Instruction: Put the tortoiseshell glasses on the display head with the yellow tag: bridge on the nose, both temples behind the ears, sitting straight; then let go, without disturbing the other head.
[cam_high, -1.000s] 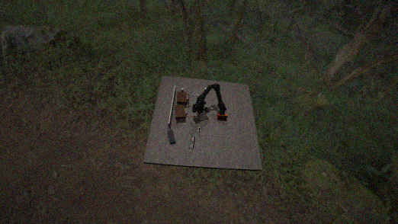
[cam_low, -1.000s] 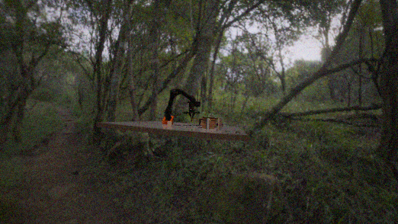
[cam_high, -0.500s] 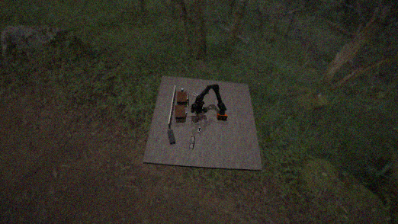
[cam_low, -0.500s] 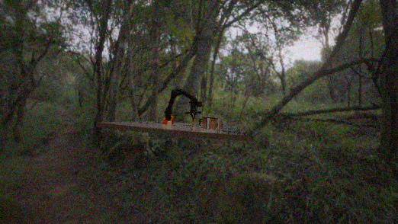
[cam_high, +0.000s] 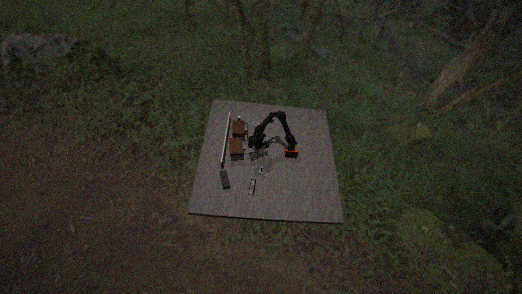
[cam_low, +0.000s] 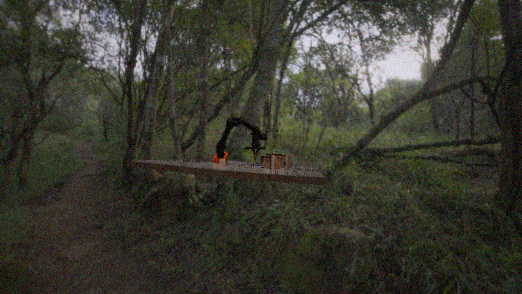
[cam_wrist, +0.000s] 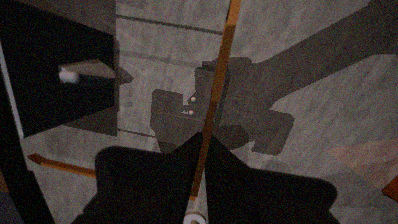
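Note:
My gripper (cam_high: 257, 145) (cam_low: 256, 151) (cam_wrist: 203, 137) is shut on the tortoiseshell glasses. In the wrist view a long orange-brown strip of the glasses (cam_wrist: 219, 75) runs up between the black fingers; another brown strip (cam_wrist: 62, 166) shows at lower left. The rest of the glasses is hidden or too dark. Two brown block-like display heads (cam_high: 238, 128) (cam_high: 236, 148) stand just left of the gripper in the top view; one head (cam_low: 274, 161) shows beside and below the gripper in the exterior view. A dark head with a pale knob (cam_wrist: 69, 75) fills the left of the wrist view. The yellow tag cannot be made out.
A long pale bar (cam_high: 226, 140) lies left of the heads in the top view, with a dark grey block (cam_high: 225, 179) at its near end. Small black-and-white items (cam_high: 252, 186) (cam_high: 261, 170) lie toward the front of the table (cam_high: 305, 195). The orange arm base (cam_high: 291, 153) (cam_low: 220, 157) stands opposite the heads.

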